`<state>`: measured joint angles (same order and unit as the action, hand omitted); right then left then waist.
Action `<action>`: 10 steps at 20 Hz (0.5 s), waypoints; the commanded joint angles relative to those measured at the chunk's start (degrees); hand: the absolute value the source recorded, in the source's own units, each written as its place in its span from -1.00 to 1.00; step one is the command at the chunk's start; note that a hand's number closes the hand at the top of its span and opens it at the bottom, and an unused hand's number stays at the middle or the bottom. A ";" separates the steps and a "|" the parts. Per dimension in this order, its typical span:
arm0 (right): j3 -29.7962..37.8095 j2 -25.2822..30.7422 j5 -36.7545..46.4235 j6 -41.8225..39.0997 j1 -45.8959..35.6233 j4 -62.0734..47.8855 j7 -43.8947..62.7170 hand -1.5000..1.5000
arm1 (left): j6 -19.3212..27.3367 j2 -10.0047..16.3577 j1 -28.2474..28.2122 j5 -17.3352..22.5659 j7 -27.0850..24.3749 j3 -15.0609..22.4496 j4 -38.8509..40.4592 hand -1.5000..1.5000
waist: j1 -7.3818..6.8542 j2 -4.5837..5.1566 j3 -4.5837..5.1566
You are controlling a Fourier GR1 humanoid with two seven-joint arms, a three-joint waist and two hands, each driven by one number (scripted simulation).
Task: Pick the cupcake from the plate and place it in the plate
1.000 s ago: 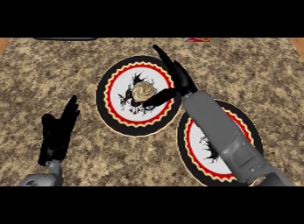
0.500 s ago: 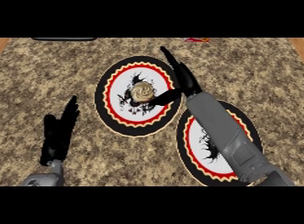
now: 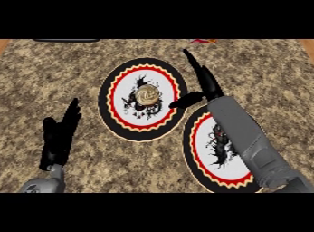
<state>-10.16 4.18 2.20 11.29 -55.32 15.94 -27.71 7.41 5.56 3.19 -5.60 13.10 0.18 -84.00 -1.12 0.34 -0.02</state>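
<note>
Two plates and one cupcake, head view. The far plate (image 3: pixel 107 102), round with a black rim, a red and yellow zigzag band and a white centre with a dark splash, lies near the middle of the speckled stone counter (image 3: pixel 52 72). It holds the single cupcake (image 3: pixel 146 95), which sits just above the plate's centre, towards 12 o'clock. The near plate (image 3: pixel 194 154), of the same pattern, lies at 5 o'clock from the first. Their rims meet, and nothing shows on its visible part. The grey right forearm (image 3: pixel 246 140) crosses it from 5 o'clock to 12 o'clock and hides a strip of its surface.

Two hands are seen. The right hand (image 3: pixel 209 84) is released, with fingers straight and pointing to 11 o'clock at the far plate's 3 o'clock rim; its thumb reaches over that rim, apart from the cupcake. The left hand (image 3: pixel 60 131) is also released and holds nothing. It rests fingers up at 8 o'clock from the far plate, off both plates.
</note>
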 commanded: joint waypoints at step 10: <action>6.10 2.38 0.59 4.64 -0.04 -5.65 -5.66 -1.00 | -0.40 -0.55 -1.78 -1.21 2.22 1.41 -2.94 0.00 | -0.59 0.24 -0.04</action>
<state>-5.22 7.98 2.33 11.68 -55.59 11.77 -32.19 6.81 5.25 1.39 -5.98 13.55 0.78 -85.89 -1.52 0.51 -0.04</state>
